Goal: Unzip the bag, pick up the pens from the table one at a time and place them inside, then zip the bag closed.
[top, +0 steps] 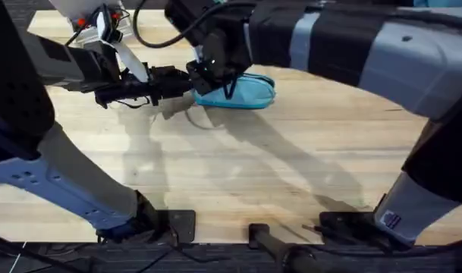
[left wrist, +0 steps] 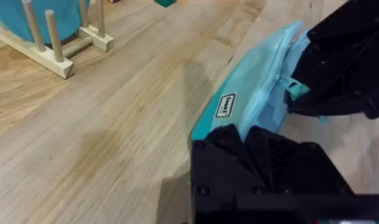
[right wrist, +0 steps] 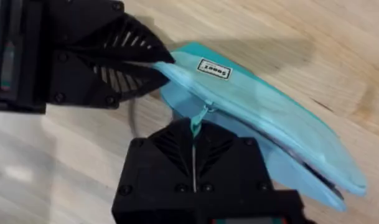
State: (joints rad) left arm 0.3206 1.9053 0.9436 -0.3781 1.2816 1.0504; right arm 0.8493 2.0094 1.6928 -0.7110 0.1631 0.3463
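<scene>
The near end of the light blue oblong fabric pouch [top: 242, 91] is covered overhead by the right gripper [top: 215, 76] and the black left gripper [top: 187, 87]. The round teal disc [left wrist: 43, 15] on its pale wooden dowel stand [left wrist: 55, 46] is cut off by the left wrist view's edge. Lettering on the small white sewn label [right wrist: 213, 69] is too small to read.

The tabletop [top: 238, 174] is a light-wood butcher-block surface with pale plank grain running along its length. The light blue bag [top: 242, 92] lies directly on it toward the far side, near the middle. A wooden stand [left wrist: 58, 46] holding a teal disc [left wrist: 49, 15] also rests on the tabletop, apart from the bag.
</scene>
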